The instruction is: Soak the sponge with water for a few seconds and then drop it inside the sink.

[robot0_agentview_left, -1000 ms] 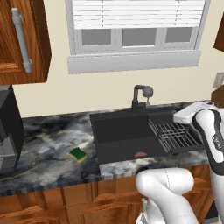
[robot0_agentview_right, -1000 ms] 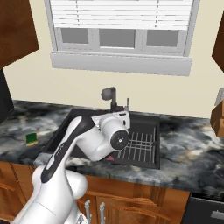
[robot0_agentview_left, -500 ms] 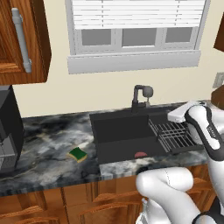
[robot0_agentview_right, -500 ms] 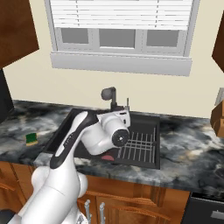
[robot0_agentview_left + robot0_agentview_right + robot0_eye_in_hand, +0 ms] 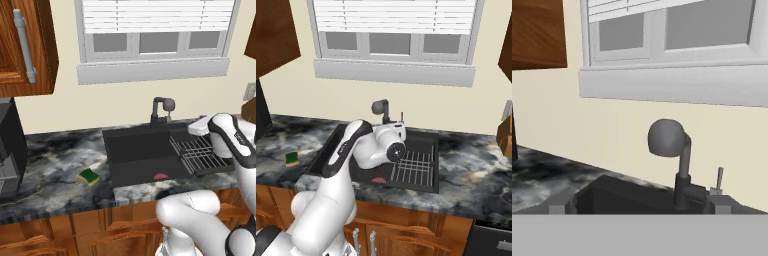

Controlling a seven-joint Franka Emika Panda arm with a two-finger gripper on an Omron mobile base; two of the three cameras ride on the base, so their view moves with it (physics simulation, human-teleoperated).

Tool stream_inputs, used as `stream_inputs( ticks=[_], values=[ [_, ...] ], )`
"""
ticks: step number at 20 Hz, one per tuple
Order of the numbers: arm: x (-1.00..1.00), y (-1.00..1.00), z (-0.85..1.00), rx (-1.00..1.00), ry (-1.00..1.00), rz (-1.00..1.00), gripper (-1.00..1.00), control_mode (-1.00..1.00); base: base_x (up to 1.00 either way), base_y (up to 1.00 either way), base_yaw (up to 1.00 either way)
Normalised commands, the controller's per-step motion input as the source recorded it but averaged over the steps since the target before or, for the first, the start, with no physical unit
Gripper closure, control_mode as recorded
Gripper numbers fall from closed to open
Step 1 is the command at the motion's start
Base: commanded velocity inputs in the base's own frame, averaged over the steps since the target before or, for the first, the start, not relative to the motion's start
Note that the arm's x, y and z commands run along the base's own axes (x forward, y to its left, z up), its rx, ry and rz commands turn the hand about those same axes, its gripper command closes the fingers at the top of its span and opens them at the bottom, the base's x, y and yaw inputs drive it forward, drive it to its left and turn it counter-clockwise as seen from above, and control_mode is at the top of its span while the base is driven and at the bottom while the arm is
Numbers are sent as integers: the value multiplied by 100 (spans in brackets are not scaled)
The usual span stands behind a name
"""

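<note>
The sponge (image 5: 89,176) (image 5: 292,159), dark green on top with a yellow underside, lies flat on the marble counter left of the sink (image 5: 137,147) (image 5: 331,150). The sink is a dark basin with a red drain mark (image 5: 161,176) and a black curved faucet (image 5: 161,111) (image 5: 381,107) (image 5: 679,150) at its back. My gripper (image 5: 637,207) is open and holds nothing. It faces the faucet from close by, above the basin's right part and far from the sponge. The water is out of view.
A wire dish rack (image 5: 200,155) (image 5: 413,167) fills the right part of the basin under my arm. A small lever (image 5: 719,177) stands beside the faucet base. A black appliance (image 5: 10,145) stands at the counter's far left, under a wooden cabinet (image 5: 25,45).
My hand has swung a little left over the dish rack, toward the faucet. The jaws stay open, and the sponge has not moved.
</note>
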Motion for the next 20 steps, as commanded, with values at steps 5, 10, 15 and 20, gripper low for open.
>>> stream_inputs(
  ticks=[5,10,15,20],
  values=[
    [36,0,-3,0,0,0,-100,-100,0,0,0],
    [42,0,-8,0,0,0,-100,-100,0,0,0],
    [28,0,-19,0,0,0,-100,-100,0,0,0],
    [19,0,-28,0,0,0,-100,-100,0,0,0]
  ],
)
